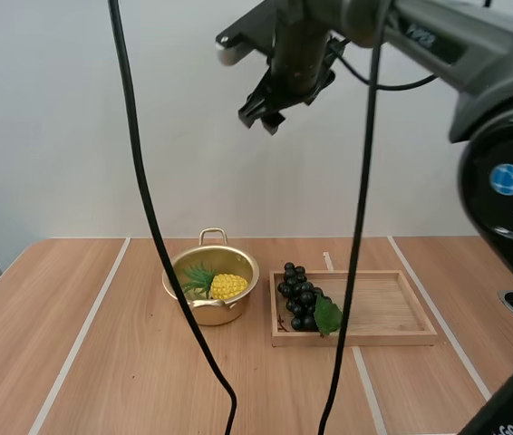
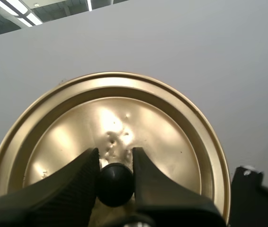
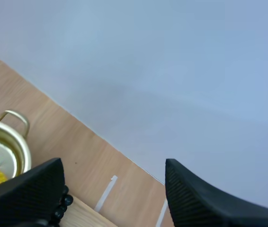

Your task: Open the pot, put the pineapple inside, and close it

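Left gripper [image 2: 115,153] pinches black knob [image 2: 115,184] of lid [image 2: 124,118], lid face just beyond fingertips. Right gripper [image 3: 113,163] wide, empty, far above pot [image 1: 211,313]; pineapple [image 1: 227,286] inside pot. Risk, judged: round knob slips, lid swings, lands off-centre on rim or leaves.

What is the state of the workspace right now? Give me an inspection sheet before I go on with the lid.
Surface: wooden table with pale lines across it.
Job's things: pot stands open on the table, the pineapple lying inside it; lid is off and held by its black knob.
Clutter: bunch of grapes in the wooden tray, at the end nearest the pot.
Grippers: left gripper shut on the knob; right gripper open, holding nothing, raised high over the table.
Surroundings: plain pale wall behind the table.
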